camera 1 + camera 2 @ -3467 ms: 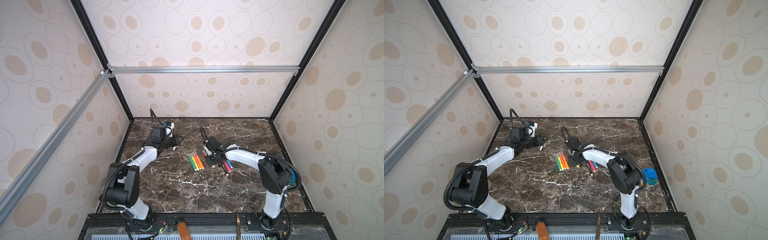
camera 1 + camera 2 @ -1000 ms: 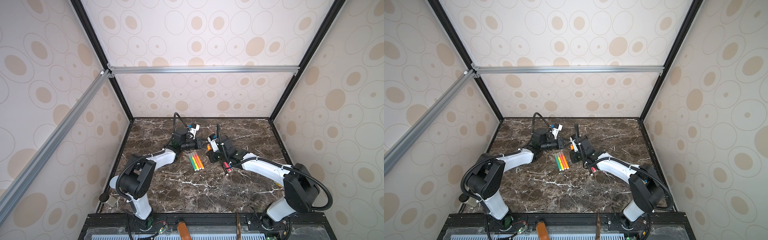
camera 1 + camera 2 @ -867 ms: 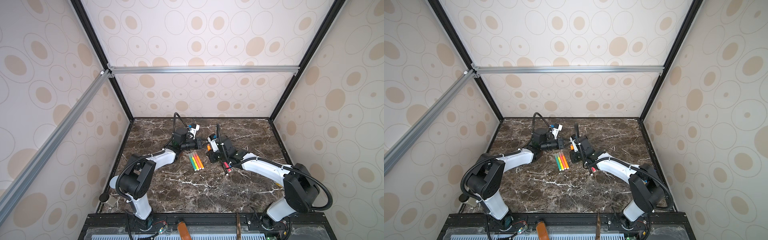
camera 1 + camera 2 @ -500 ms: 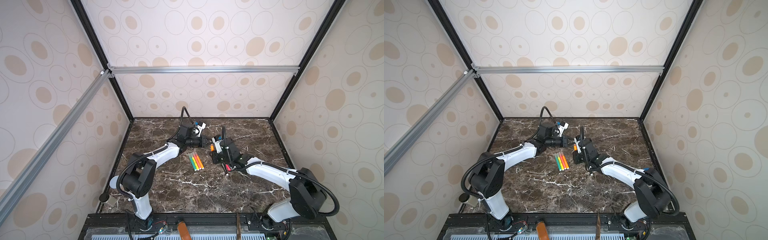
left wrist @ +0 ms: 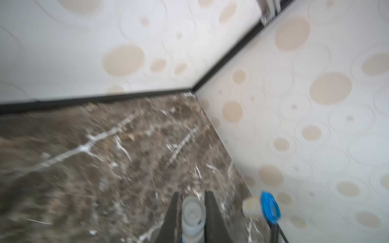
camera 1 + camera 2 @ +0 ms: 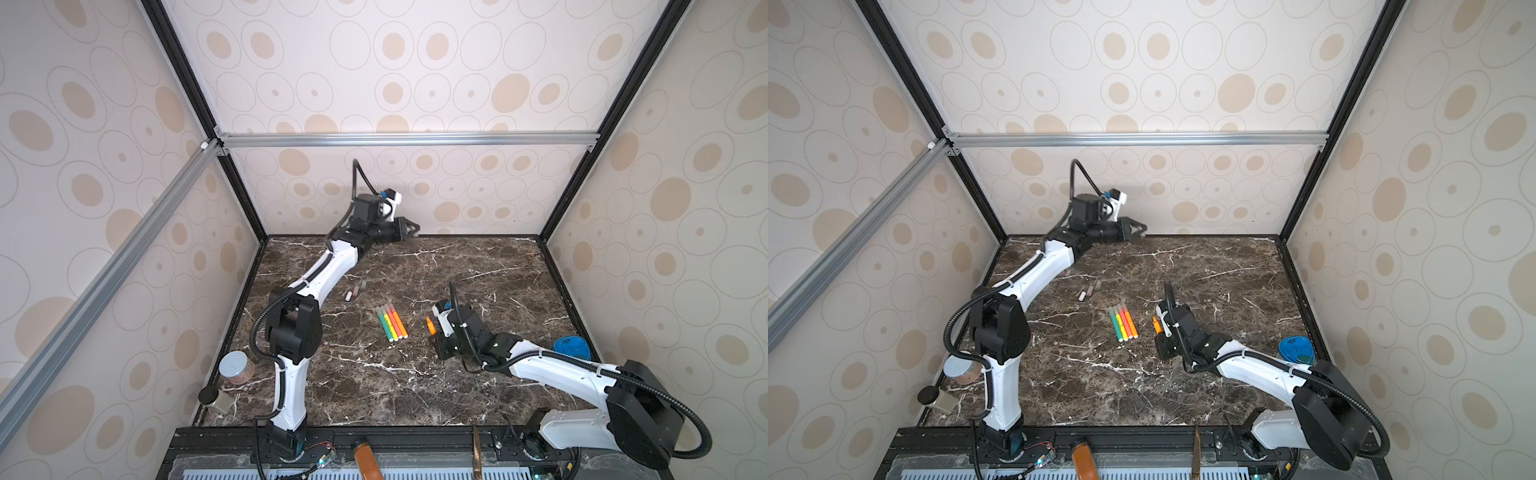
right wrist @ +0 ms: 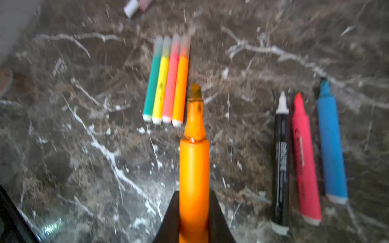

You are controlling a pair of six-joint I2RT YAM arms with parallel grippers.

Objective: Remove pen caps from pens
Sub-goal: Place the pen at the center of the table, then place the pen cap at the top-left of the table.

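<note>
My left gripper [image 6: 411,229] [image 5: 192,199] hangs raised near the back wall, shut on a translucent grey pen cap [image 5: 193,211]. Above the table's right middle, my right gripper [image 6: 434,336] [image 7: 194,196] is shut on an uncapped orange pen [image 6: 430,325] [image 7: 194,168] with its tip bare. A green, yellow, pink and orange row of capped pens [image 6: 391,322] [image 7: 168,80] lies at the table's centre. Uncapped black [image 7: 281,160], red [image 7: 305,160] and blue [image 7: 331,145] pens lie side by side, hidden under the right arm in both top views. Three loose pen caps [image 6: 356,290] [image 6: 1090,290] rest left of centre.
A blue-lidded jar [image 6: 571,348] [image 5: 270,207] lies at the right table edge. A can [image 6: 236,368] and a small black-lidded jar [image 6: 212,399] stand at the front left corner. Patterned walls close in the dark marble table [image 6: 415,386] on three sides.
The two grippers, close together at centre before, have pulled apart. The left one rose toward the back wall with the cap; the right one drew toward the front with the orange pen, now bare-tipped.
</note>
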